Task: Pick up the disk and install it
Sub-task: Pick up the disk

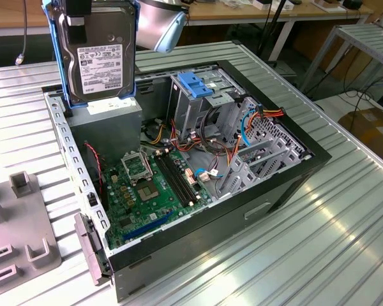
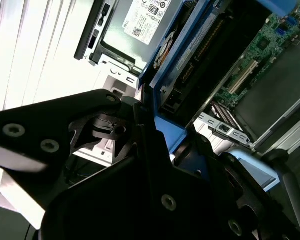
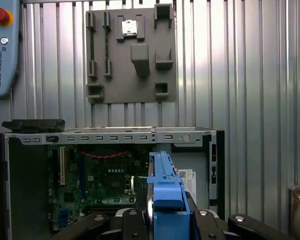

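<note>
So the pick-up half looks done: the disk [image 1: 102,57] is up in the air, held upright with its label side toward the exterior camera. It hangs over the back corner of the open PC case [image 1: 287,185], above the grey power supply [image 1: 112,124] and clear of it as far as I can tell. The gripper [image 3: 166,220] is pinched onto the disk's blue carrier [image 3: 162,182]. In the first wrist view the black fingers [image 3: 205,222] sit tight on either side of the blue plastic, and the second wrist view shows the same clamp. It isn't seated anywhere yet, so I'd call this the carry stage between pick and install. The case lies on its side on the ribbed metal worktop [image 1: 319,255] with the motherboard [image 1: 153,185] facing up. The drive cage [image 1: 204,108] with the blue ridged handle [image 1: 195,83] is off toward the exterior view's right of the disk, well apart from it. My guess is the install calls for getting the disk over to that cage, with the carrier's edges lined up square to the slot, then sliding it in straight. There's a tangle of cables [image 1: 210,150] by the cage that could snag. Can't tell from here which bay is free. The grey parts fixture [image 1: 13,236] at the exterior view's left isn't in play.
</note>
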`<state>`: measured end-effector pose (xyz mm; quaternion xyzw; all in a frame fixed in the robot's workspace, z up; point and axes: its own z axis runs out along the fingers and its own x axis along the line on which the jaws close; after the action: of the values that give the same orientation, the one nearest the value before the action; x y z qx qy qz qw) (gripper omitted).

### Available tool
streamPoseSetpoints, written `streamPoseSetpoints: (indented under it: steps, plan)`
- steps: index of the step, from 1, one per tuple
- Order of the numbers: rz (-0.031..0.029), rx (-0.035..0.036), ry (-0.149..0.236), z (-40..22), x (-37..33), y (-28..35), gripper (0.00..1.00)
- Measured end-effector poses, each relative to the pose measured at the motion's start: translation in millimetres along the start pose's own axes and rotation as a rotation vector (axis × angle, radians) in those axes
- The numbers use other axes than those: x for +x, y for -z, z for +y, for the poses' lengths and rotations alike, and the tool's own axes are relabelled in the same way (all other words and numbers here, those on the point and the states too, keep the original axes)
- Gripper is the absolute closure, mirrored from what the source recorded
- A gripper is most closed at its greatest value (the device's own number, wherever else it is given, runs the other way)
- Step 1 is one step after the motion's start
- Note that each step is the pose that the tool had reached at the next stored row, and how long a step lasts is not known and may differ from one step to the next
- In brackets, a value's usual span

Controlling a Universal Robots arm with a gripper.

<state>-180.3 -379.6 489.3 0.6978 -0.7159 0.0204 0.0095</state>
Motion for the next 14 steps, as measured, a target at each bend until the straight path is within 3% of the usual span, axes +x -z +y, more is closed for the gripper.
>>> streamPoseSetpoints:
  steps: [4,10,14]
  plan:
    - [0.0006,0.0001,0.000,-3.0,0.0,-0.2,0.63]
    - [0.0009,0.0000,0.000,-12.5,0.1,-1.0,0.63]
    - [0.0008,0.0001,0.000,-13.1,0.1,-1.1,0.63]
